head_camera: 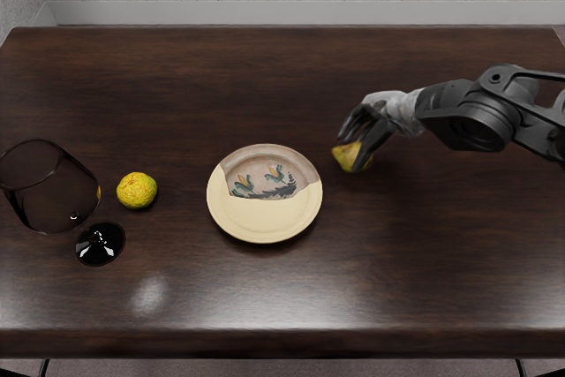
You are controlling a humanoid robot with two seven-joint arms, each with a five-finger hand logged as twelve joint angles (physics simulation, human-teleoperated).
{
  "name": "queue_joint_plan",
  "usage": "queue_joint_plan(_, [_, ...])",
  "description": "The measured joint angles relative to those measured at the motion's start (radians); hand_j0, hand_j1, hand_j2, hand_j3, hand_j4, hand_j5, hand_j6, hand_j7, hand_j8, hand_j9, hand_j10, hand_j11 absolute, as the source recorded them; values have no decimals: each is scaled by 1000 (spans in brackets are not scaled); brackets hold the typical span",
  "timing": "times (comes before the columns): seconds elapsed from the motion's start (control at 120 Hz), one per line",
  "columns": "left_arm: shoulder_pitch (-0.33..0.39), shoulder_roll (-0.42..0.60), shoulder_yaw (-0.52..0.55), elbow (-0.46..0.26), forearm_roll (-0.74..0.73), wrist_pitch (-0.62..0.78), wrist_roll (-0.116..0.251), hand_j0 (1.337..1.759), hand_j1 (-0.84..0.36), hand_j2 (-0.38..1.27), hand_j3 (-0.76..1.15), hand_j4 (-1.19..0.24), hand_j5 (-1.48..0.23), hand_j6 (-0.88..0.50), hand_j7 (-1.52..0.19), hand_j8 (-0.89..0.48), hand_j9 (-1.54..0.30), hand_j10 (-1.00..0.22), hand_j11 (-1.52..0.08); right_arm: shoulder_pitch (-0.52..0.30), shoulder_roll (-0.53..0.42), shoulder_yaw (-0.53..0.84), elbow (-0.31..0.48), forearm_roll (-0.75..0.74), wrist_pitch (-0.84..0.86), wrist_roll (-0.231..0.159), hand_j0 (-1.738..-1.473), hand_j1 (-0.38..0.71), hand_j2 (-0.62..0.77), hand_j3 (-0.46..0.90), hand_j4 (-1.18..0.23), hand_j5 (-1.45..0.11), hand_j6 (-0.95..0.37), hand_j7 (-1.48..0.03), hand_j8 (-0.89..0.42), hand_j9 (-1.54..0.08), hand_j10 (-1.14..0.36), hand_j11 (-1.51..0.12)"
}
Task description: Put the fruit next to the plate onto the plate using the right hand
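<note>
- Your right hand (pixel 371 123) curls its fingers around the fruit (pixel 346 157), which sits just right of the plate (pixel 262 221).
- You are at the grasp step; next, lift it and carry it left over the rim.
- A second fruit (pixel 137 190) and an upright glass (pixel 44 187) lie left of the plate, clear of your path.

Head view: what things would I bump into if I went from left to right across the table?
Wine glass → bumpy yellow-green citrus fruit → painted plate → yellow fruit, which the right hand is over.
</note>
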Motion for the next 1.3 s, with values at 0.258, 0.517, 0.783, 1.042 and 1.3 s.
queue_joint_plan(0.258, [0, 0, 0, 0, 0, 0, 0, 1658, 349, 0, 0, 0, 0, 0, 0, 0, 0, 0, 0, 0, -20, 81, 29, 70, 137, 0, -1658, 385, 569, 0, -740, -1028, -502, -989, -354, -997, -499, -999])
queue_joint_plan(0.517, [0, 0, 0, 0, 0, 0, 0, 1658, 349, 0, 0, 0, 0, 0, 0, 0, 0, 0, 0, 6, 44, 105, 50, 81, 171, 0, -1658, 405, 564, 0, -739, -1026, -553, -987, -328, -992, -474, -985])
queue_joint_plan(0.783, [0, 0, 0, 0, 0, 0, 0, 1658, 349, 0, 0, 0, 0, 0, 0, 0, 0, 0, 0, 7, 128, 106, 40, 74, 171, 0, -1658, 409, 573, 0, -738, -1029, -597, -987, -337, -993, -487, -990])
queue_joint_plan(1.042, [0, 0, 0, 0, 0, 0, 0, 1658, 349, 0, 0, 0, 0, 0, 0, 0, 0, 0, 0, 8, 176, 107, 18, 67, 166, 0, -1658, 383, 561, 0, -742, -1011, -656, -983, -374, -990, -531, -981])
queue_joint_plan(1.3, [0, 0, 0, -1, 0, 0, 0, 1658, 349, 0, 0, 0, 0, 0, 0, 0, 0, 0, 0, 4, 181, 104, -19, 61, 159, 0, -1658, 132, 148, 0, -443, -592, -427, -583, -323, -584, -381, -581])
